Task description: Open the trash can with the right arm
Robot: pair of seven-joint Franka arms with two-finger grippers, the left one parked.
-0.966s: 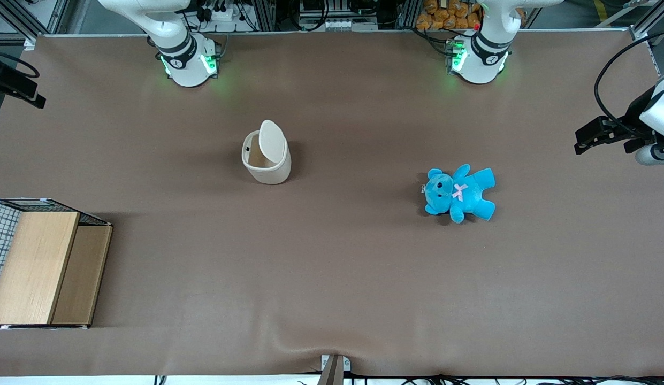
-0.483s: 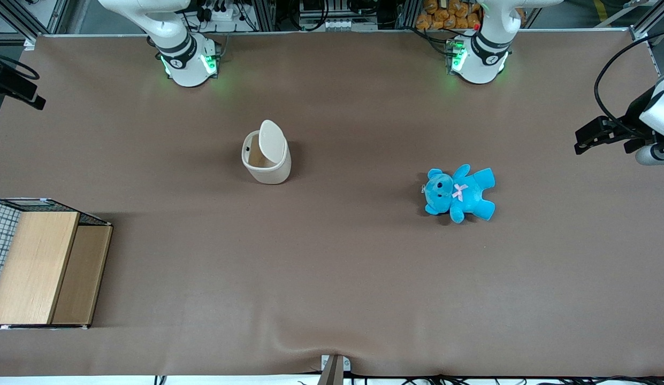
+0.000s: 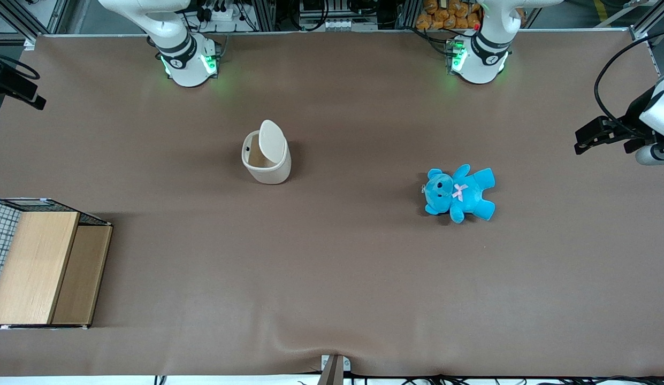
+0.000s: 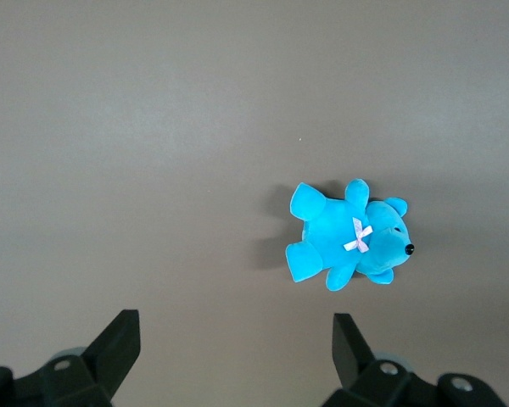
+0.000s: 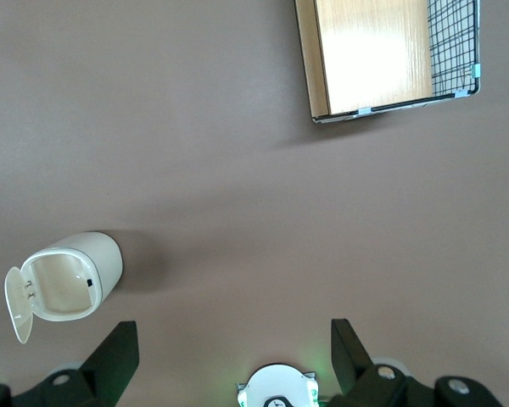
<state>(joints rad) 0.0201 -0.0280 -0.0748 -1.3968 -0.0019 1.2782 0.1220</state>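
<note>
Now, nearest the front camera the wooden box (image 3: 37,267) sits at the working arm's end of the table (image 3: 332,278), and the teddy (image 3: 459,192) lies farther off, toward the parked arm's end. Farther off again, around mid-table, the can (image 3: 267,167) stands upright. Its lid (image 3: 272,141) is tipped up on the hinge and the mouth is open, so the opening itself looks done.

The gripper (image 5: 233,337) hangs high above the table with its fingers spread wide and nothing between them. It is well apart from the can, which the wrist camera looks down into, the inside bare. Farthest off is the base of the right arm (image 3: 184,59).

By my judgement the step in hand is only a clean finish. Doing it well means:

- keeping the gripper up and away from the raised lid, since a brush against it could flip it shut or topple the light can;
- leaving the fingers apart, as there is nothing to grasp;
- bringing the arm to rest without swinging low over the can or the box.
</note>
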